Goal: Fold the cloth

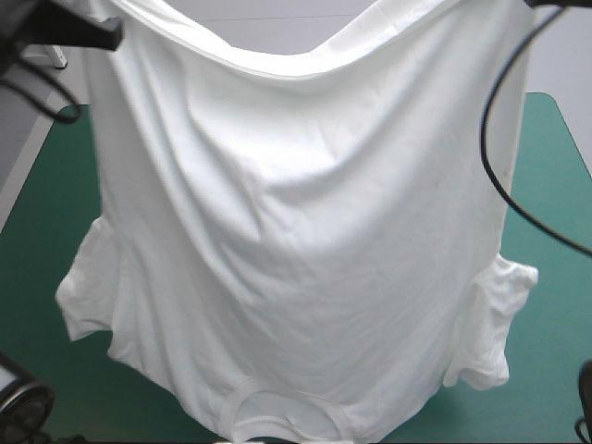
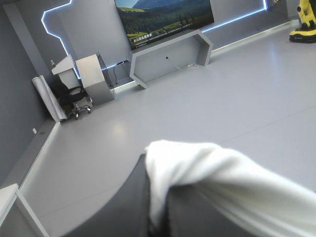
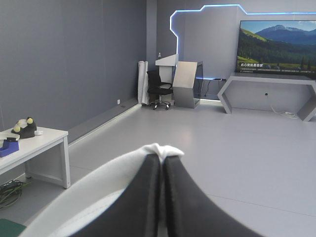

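Jaws of left gripper & right gripper both pinch T-shirt hem; shirt hangs below, long axis vert., collar lowest.

Things counted, by kind.
One T-shirt with two sleeves, two tables, one left gripper and one right gripper are seen.
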`<state>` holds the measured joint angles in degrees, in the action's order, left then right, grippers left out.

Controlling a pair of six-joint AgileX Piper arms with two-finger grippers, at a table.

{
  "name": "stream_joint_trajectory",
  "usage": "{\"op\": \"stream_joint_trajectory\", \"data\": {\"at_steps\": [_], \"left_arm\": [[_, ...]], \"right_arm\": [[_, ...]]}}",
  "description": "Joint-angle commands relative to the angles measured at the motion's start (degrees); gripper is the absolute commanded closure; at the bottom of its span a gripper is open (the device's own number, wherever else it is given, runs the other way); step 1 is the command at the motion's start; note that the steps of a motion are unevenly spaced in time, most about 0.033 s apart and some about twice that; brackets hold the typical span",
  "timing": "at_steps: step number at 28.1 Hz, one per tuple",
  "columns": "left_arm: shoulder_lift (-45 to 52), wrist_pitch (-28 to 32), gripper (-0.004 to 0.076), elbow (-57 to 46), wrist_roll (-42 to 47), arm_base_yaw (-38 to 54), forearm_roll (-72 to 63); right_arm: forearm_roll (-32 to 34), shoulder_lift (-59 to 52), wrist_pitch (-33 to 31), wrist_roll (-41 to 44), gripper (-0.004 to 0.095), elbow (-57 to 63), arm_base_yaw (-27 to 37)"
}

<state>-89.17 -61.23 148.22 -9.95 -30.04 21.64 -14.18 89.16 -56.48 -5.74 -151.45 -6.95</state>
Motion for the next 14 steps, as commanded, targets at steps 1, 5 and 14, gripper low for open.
{"op": "stream_joint_trajectory", "data": {"at_steps": [1, 5, 14], "left_arm": [[-2.94, 13.52, 0.0732, 0.66, 1.43, 2.23, 0.53], [-5.96, 22.18, 0.0732, 0.66, 1.43, 11.67, -9.32], [-5.96, 21.88, 0.0732, 5.86, -4.03, 24.83, -28.13]], "right_arm": [[-4.37, 5.53, 14.13, -1.58, 0.0915, -2.61, 0.16], [-7.87, 11.31, 22.89, -2.93, 0.0915, -8.5, 0.16], [-5.33, 9.96, 28.78, -4.62, 0.0915, -10.33, 0.16]]}}
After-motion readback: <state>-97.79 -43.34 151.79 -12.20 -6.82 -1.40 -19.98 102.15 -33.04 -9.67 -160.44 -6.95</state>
